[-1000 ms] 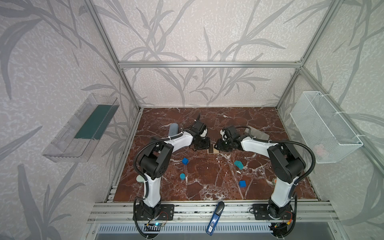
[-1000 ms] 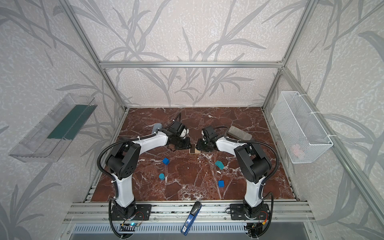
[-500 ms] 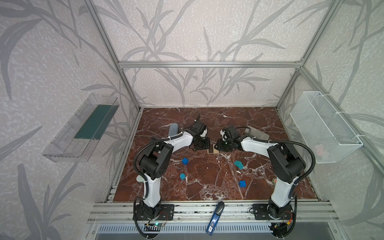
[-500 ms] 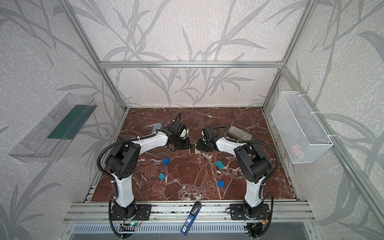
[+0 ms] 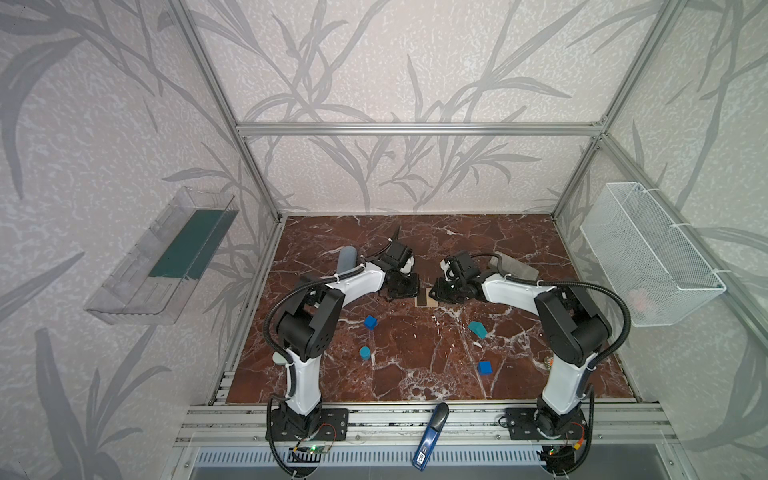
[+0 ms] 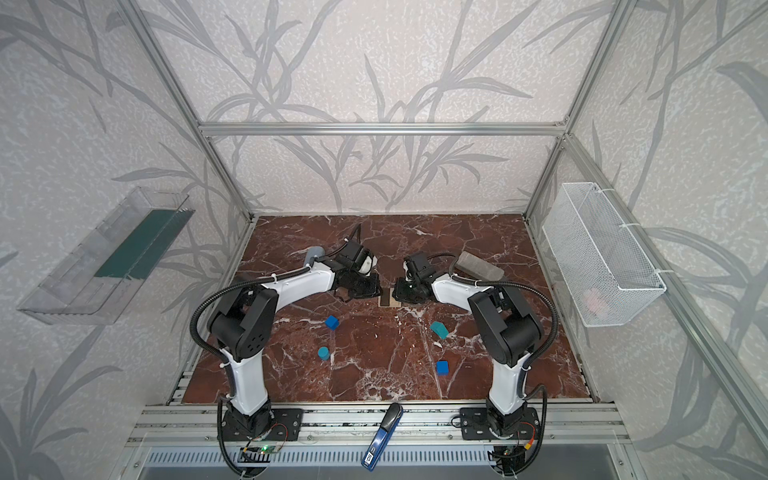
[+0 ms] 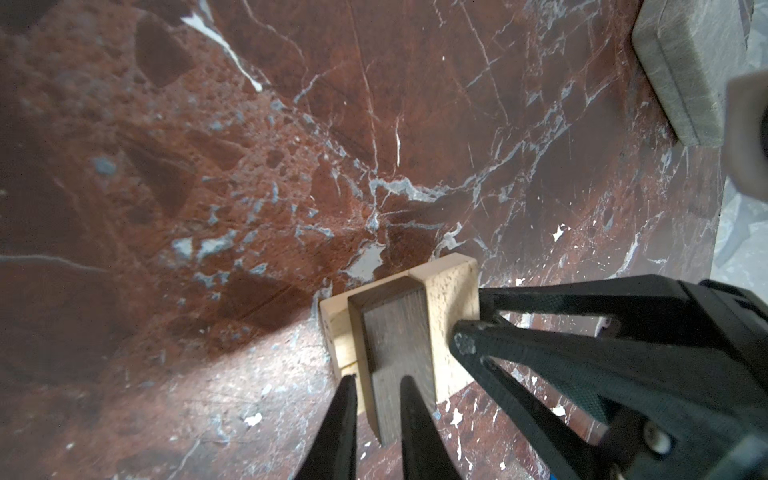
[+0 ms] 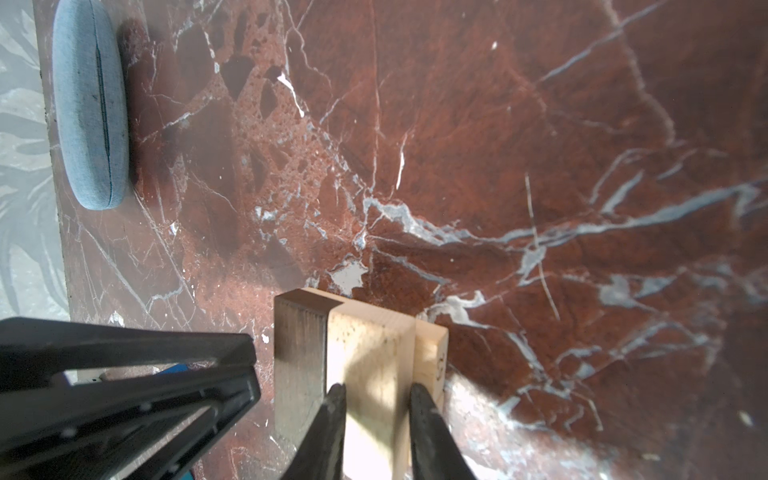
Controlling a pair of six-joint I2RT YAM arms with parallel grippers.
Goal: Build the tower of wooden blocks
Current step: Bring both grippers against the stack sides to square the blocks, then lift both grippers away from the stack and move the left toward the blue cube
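Narrowing lately, the right pincer point(image 8: 376, 388) is closed on a pale bar point(image 8: 370, 345) at the middle of the tabletop point(image 5: 415, 353), beside the dark brown bar point(image 7: 395, 332) held by the left pincer point(image 7: 376, 380); the tower point(image 5: 423, 297) is judged to be at its second layer.

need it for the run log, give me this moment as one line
tower: base plus second layer | left gripper: at dark brown bar, grip unclear | right gripper: jaws flank pale bar | teal block: unplaced

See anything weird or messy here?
Nothing looks broken or spilled. One oddity: a blue tool lies slanted across the front metal rail, outside the marble table.
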